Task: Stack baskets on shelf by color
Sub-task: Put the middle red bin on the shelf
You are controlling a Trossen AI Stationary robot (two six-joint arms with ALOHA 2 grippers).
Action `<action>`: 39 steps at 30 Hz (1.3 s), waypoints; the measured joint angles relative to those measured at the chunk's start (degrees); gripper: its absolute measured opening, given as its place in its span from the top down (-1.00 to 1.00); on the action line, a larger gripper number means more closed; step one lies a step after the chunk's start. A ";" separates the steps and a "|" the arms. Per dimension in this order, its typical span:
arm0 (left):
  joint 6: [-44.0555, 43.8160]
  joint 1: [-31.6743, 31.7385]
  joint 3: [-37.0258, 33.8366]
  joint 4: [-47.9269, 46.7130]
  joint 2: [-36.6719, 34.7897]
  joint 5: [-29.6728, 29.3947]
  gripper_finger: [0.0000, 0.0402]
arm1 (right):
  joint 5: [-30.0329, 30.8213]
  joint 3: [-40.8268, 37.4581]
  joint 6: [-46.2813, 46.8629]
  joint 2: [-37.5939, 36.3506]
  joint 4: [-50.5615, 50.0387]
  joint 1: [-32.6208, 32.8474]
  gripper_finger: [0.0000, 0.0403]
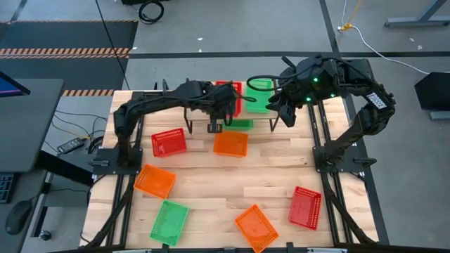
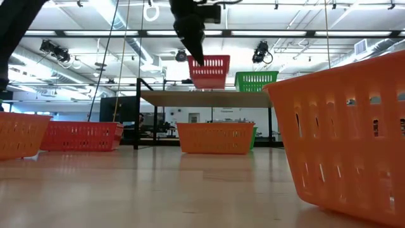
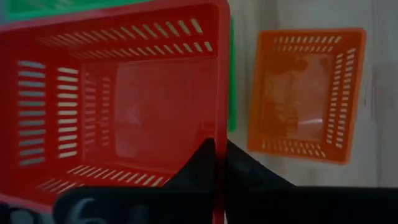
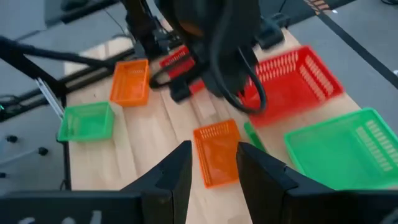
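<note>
We see the left gripper (image 1: 223,112) pinching the near wall of a red rectangular plastic mesh basket (image 2: 208,71), one finger inside the rim and one outside, as the left wrist view shows with the red wall running between the dark fingers (image 3: 200,163). The low view puts that basket slightly above the light wood top board of the small black-legged shelf (image 2: 202,98), tilted a little, so we judge it is held by its edge to keep the open mouth up and free for nesting. Just past the fingers, on the table in front of the shelf, sits an orange mesh basket (image 1: 230,144), with a green mesh basket (image 1: 240,123) partly hidden under the board beside it. Farther right, a second green basket (image 1: 259,96) rests on the shelf top, well clear of the red one, which suggests each colour is getting its own spot. The right gripper (image 1: 287,112) hovers by the shelf's right end with its fingers spread and nothing between them (image 4: 174,171), we judge waiting out of the way. Five more baskets lie scattered on the wood-plank tabletop (image 1: 239,186), among them a red one (image 1: 169,143) near the left arm, so we reckon the sorting is in its early part.
</note>
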 joint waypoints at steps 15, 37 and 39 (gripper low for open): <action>0.02 -0.31 0.00 6.74 3.48 1.24 0.93 | 0.02 0.00 1.98 0.00 0.73 0.00 0.34; -2.31 4.34 0.00 5.89 3.48 0.77 0.93 | 0.87 0.00 3.30 0.00 0.77 0.04 0.34; -1.87 4.32 0.00 5.89 3.48 2.28 0.93 | 0.85 0.00 3.29 0.00 0.77 0.04 0.34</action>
